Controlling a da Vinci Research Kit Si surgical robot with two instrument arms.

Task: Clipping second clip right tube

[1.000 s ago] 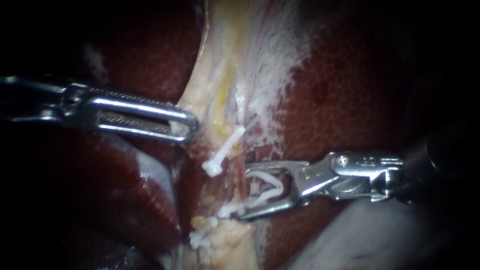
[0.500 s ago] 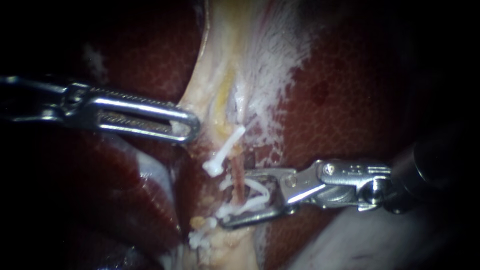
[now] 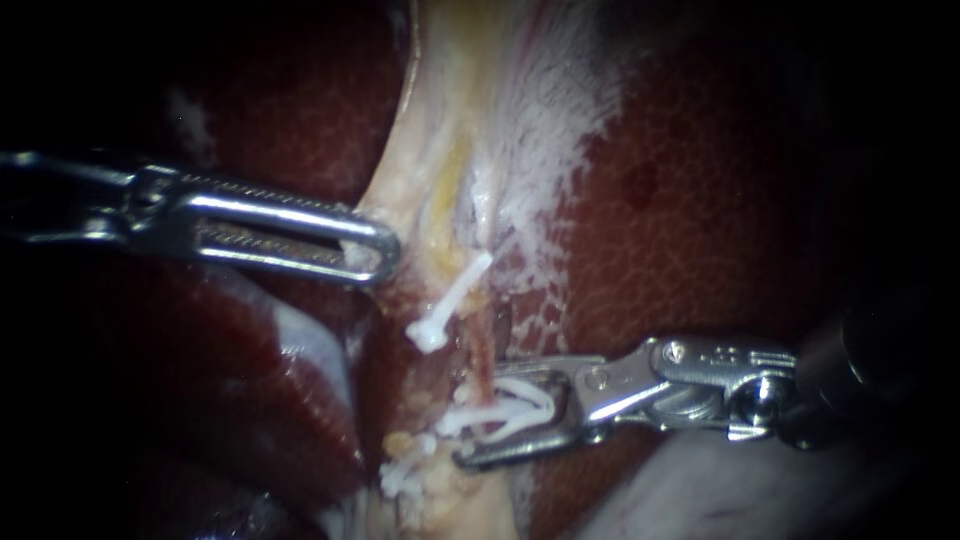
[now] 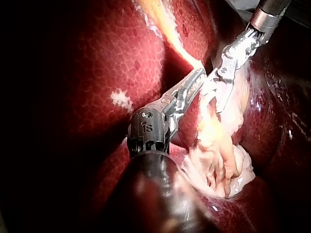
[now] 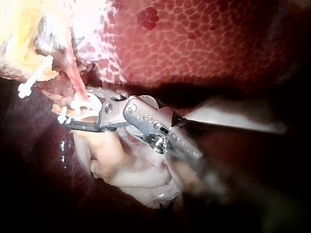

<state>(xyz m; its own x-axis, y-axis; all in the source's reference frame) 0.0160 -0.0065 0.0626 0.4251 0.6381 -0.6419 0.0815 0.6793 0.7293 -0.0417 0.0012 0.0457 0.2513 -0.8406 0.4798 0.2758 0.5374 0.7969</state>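
While astride tube [image 3: 482, 345], right instrument's [image 3: 476, 414] clip [image 3: 515, 400].

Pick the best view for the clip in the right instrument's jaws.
Endoscope view: the clip shows both white legs, at the tube. Right wrist view shows only part of it. Left wrist view: cannot make it out.

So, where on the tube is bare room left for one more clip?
Bare tube shows only between the upper clip and the new clip in the right instrument. Below that, the clip cluster crowds it. The left instrument grips pale tissue beside the upper clip.
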